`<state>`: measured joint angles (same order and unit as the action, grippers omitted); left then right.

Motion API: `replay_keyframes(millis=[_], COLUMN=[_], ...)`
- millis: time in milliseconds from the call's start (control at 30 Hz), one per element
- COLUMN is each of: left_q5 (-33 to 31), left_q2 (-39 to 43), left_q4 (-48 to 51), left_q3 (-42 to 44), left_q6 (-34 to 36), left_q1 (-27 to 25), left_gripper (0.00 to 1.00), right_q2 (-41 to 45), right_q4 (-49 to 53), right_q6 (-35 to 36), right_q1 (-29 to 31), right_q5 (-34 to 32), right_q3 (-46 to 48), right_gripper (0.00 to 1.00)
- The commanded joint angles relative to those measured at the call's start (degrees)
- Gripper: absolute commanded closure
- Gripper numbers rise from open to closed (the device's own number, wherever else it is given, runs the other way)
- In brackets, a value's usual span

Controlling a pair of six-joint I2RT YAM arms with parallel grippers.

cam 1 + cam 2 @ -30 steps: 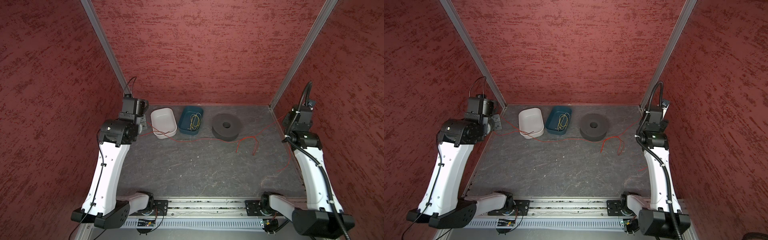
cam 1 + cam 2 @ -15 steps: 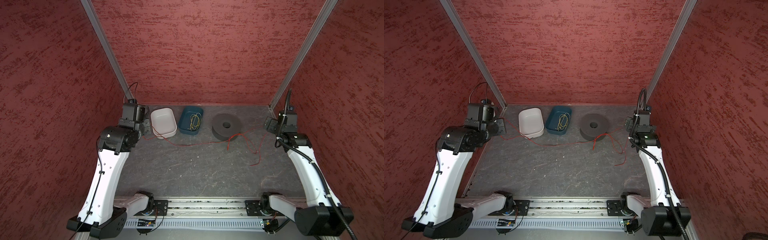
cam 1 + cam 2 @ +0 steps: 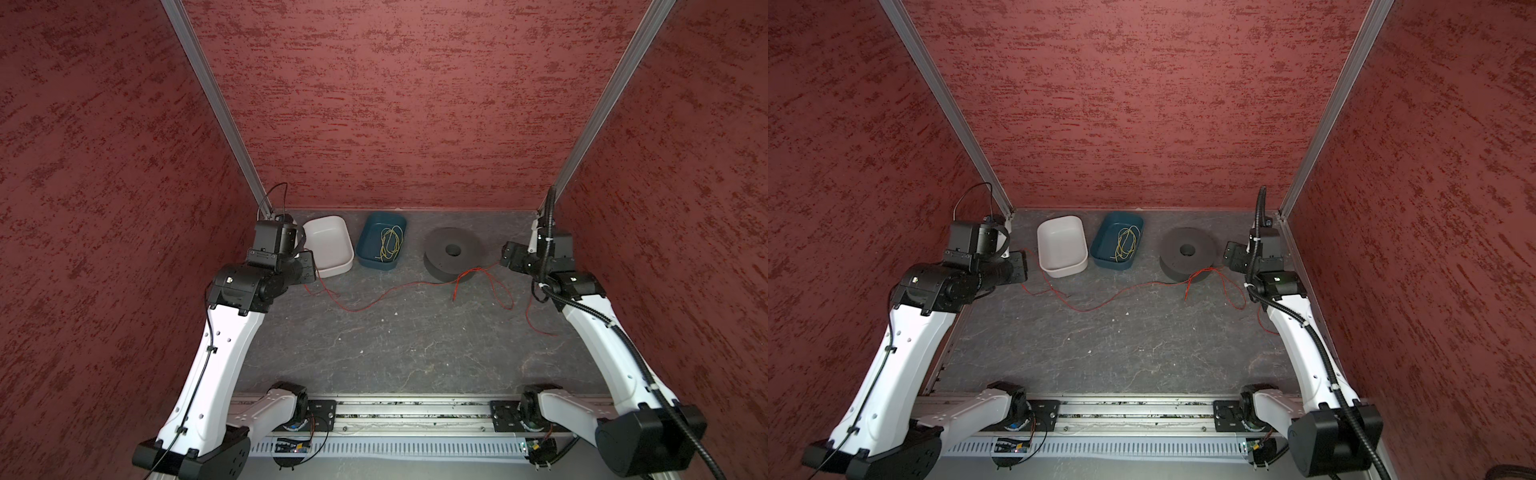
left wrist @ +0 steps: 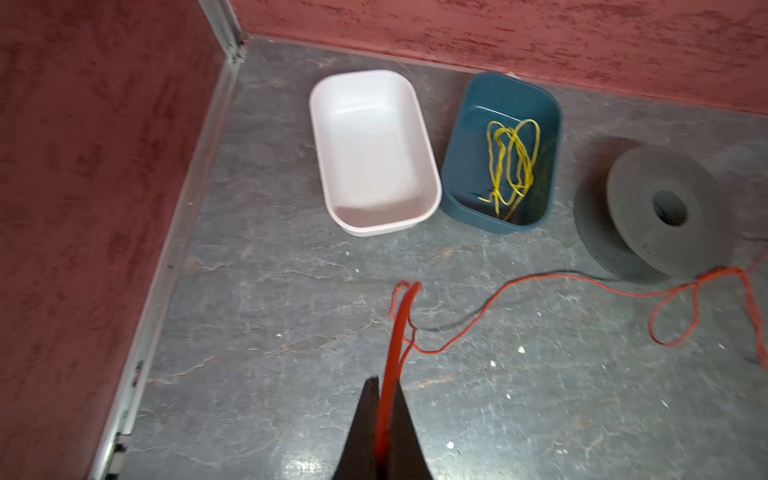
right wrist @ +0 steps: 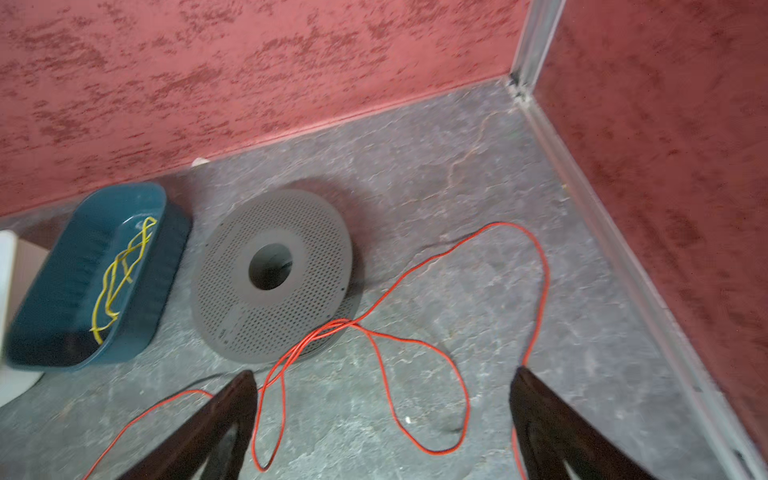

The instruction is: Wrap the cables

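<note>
Pinching cables (image 4: pixel 399 324) in our left end effector (image 4: pixel 385 380), we hold our right end effector (image 5: pixel 383 372) spread. Our blue bin (image 4: pixel 469 137) holds yellow wires (image 4: pixel 513 162).

No legible text or labels anywhere.

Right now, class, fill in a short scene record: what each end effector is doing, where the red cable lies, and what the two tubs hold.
Left end effector: shut on the thin red cable
Right end effector: open, over loose cable loops, gripping nothing
Cable: trails unwrapped across the grey table, loops bunched by the dark grey perforated round spool
White oblong plastic tub: empty
Teal oblong plastic tub: holds thin yellow wires
</note>
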<state>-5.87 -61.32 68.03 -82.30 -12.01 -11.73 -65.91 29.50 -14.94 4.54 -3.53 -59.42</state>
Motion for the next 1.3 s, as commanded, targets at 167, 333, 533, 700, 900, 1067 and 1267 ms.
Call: replay_keyframes(millis=[167, 333, 533, 700, 900, 1067, 1267], left_q5=[12.4, 15.9, 17.7, 19.1, 19.6, 17.8, 18.7], left_q2=[1.7, 4.3, 7.1, 7.4, 8.2, 7.3, 6.7], left_q4=[-5.9, -9.5, -10.0, -9.3, -10.1, -9.5, -10.0], left_q3=[9.1, 16.0, 18.3, 18.8, 20.0, 19.2, 19.0], left_q6=[-1.9, -3.2, -2.6, -1.8, -1.8, -1.7, -1.9], left_q1=[1.6, 1.6, 1.7, 1.7, 1.8, 2.0, 2.0], left_gripper=[0.94, 0.94, 0.94, 0.94, 0.94, 0.94, 0.94], right_q2=[-10.8, -19.6, -31.3, -37.9, -44.8, -48.0, -52.6], right_q4=[-19.5, -28.8, -42.4, -50.8, -58.8, -69.8, -80.6], right_q6=[-4.3, -7.5, -13.3, -16.8, -20.3, -25.4, -32.2], right_q1=[-1.2, -4.7, -7.9, -7.9, -8.0, -8.1, -8.4], right_q5=[11.7, 17.6, 30.9, 35.8, 41.8, 47.2, 52.6], right_q3=[1.9, 2.5, 2.6, 2.1, 1.3, 3.0, 4.0], right_gripper=[0.07, 0.11, 0.19, 0.3, 0.39, 0.43, 0.45])
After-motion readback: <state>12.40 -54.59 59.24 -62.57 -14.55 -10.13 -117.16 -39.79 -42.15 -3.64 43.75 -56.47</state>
